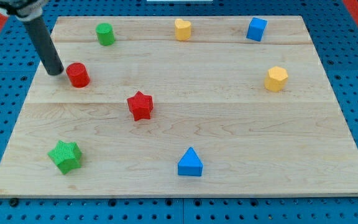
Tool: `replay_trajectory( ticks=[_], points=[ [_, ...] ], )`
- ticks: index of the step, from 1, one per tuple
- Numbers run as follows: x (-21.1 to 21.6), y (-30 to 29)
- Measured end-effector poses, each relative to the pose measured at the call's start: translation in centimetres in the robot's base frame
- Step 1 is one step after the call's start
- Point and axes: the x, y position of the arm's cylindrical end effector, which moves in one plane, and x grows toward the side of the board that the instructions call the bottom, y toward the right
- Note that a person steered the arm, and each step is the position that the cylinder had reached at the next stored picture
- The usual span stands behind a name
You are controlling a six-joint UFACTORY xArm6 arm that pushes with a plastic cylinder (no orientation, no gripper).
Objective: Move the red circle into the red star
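The red circle (78, 74) is a short cylinder at the view's upper left of the wooden board (241, 137). The red star (140, 105) lies below and to the right of it, well apart. My tip (55, 71) rests on the board just left of the red circle, almost touching its left side. The dark rod slants up to the view's top left.
A green cylinder (105, 33), a yellow heart-like block (183, 28) and a blue cube (257, 28) line the top edge. A yellow hexagon (276, 79) is at the right. A green star (65, 155) and a blue triangle (190, 163) sit near the bottom.
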Motion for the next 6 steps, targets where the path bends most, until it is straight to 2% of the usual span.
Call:
replay_trajectory(
  ticks=[1,2,3,5,6],
  points=[
    [1.8,4.6],
    [-1.1,1.0],
    [-4.2,1.7],
    [1.7,11.9],
    [2.0,9.8]
  ],
)
